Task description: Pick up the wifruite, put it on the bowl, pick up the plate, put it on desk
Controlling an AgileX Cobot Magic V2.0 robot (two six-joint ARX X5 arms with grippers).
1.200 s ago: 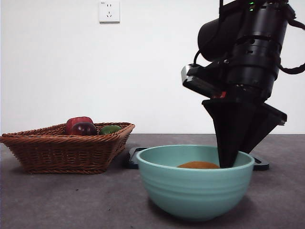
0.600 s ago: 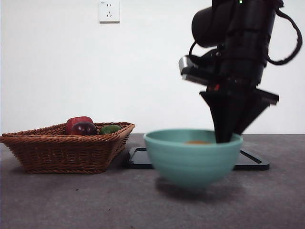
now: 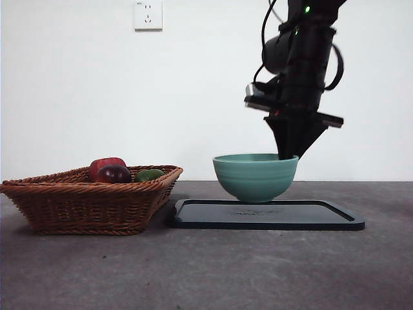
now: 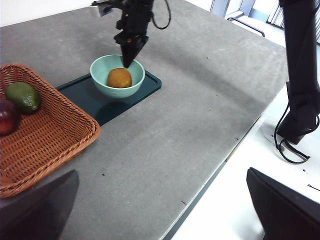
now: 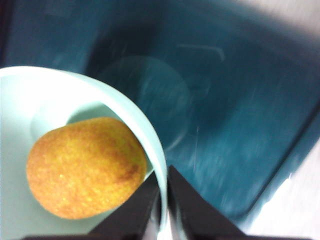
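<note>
The teal-green bowl (image 3: 255, 175) is at the dark rectangular plate (image 3: 322, 218), low over it or resting on it; I cannot tell which. My right gripper (image 3: 288, 154) comes down from above and is shut on the bowl's rim (image 5: 155, 150), one jaw inside and one outside. The brownish-orange wifruite (image 5: 85, 167) lies in the bowl (image 4: 117, 75); the front view hides it behind the bowl's wall. The left wrist view shows the wifruite (image 4: 119, 78) under the right gripper (image 4: 127, 62). My left gripper (image 4: 161, 172) waits open, high over the desk (image 4: 165, 115), away from these things.
A wicker basket (image 3: 90, 200) stands left of the plate, holding a red fruit (image 3: 106, 165), a dark purple fruit (image 3: 114, 174) and a green fruit (image 3: 150, 175). The desk's edge (image 4: 235, 150) runs near the left gripper's side. A white wall with a socket (image 3: 148, 15) is behind.
The right gripper lifted the bowl, with the wifruite in it, from the near desk and carried it back over the plate. The basket did not move.
</note>
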